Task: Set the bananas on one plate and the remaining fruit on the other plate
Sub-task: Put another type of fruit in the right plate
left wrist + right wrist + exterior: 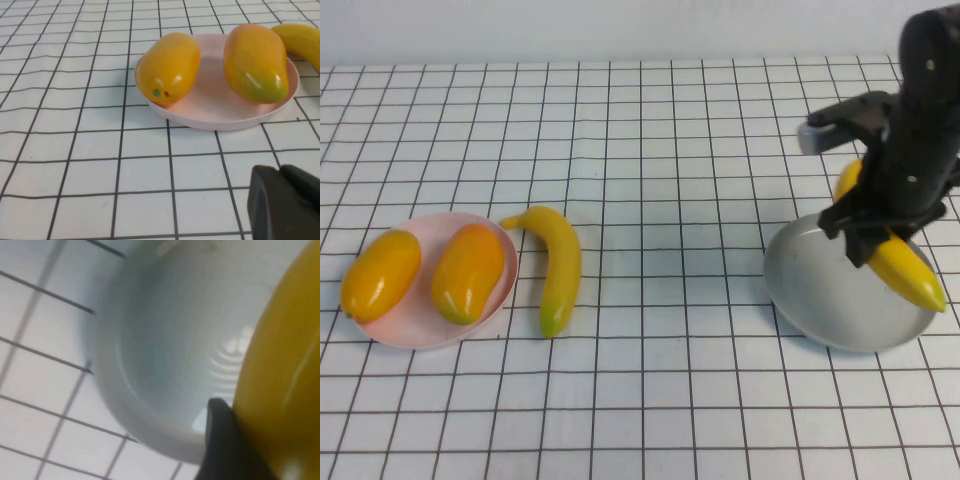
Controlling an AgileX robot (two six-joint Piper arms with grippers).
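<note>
Two mango-like fruits [380, 274] [468, 271] are lying on the pink plate [415, 325] near the table's left edge, with one banana [556, 265] resting on the checked cloth [660, 380] just beside that plate. Over by the right edge, the right gripper [880, 235] is clamping the second banana [908, 272] above the grey plate [820, 300]. Only the left gripper's [287, 205] dark tip is showing, near the pink plate; it is shut on nothing.

Two bananas: one [556, 268] on table just right of pink plate [412, 328], one [905, 268] over grey plate [820, 300], far right of pink plate. Two mangoes [380, 274] [468, 271], both on pink plate. Two plates total.
</note>
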